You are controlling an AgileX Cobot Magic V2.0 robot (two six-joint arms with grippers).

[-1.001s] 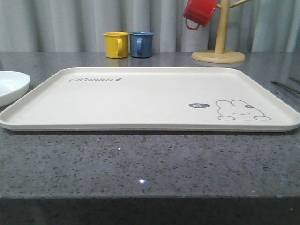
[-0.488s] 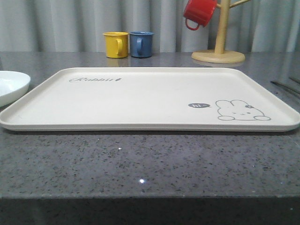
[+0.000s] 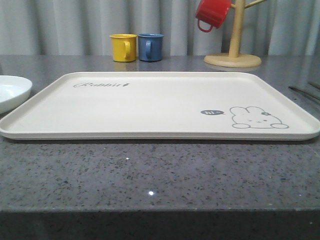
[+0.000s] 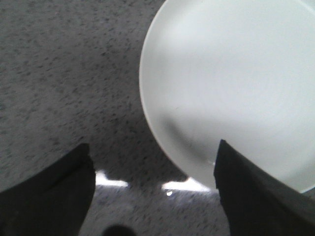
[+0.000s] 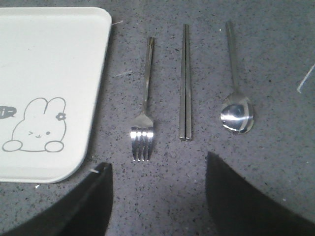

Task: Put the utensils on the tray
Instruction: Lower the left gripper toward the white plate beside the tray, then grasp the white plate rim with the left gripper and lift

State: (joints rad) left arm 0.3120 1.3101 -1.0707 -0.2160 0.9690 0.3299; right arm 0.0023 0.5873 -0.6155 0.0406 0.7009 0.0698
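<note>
Nothing was done yet: tray (image 3: 150, 107) sat bare. Fork (image 5: 144, 115), chopsticks (image 5: 185, 83) and spoon (image 5: 235, 93) lay on the counter beside the tray. My right claw (image 5: 157, 196) hung wide open, empty, near the fork; my left claw (image 4: 152, 187) likewise, over the plate (image 4: 231, 83).

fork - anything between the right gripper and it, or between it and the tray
Nothing visible. The right gripper is open above bare counter, with the fork lying just ahead of its fingers. Between the fork and the tray there is only bare counter; the chopsticks and spoon lie on the fork's far side.
</note>
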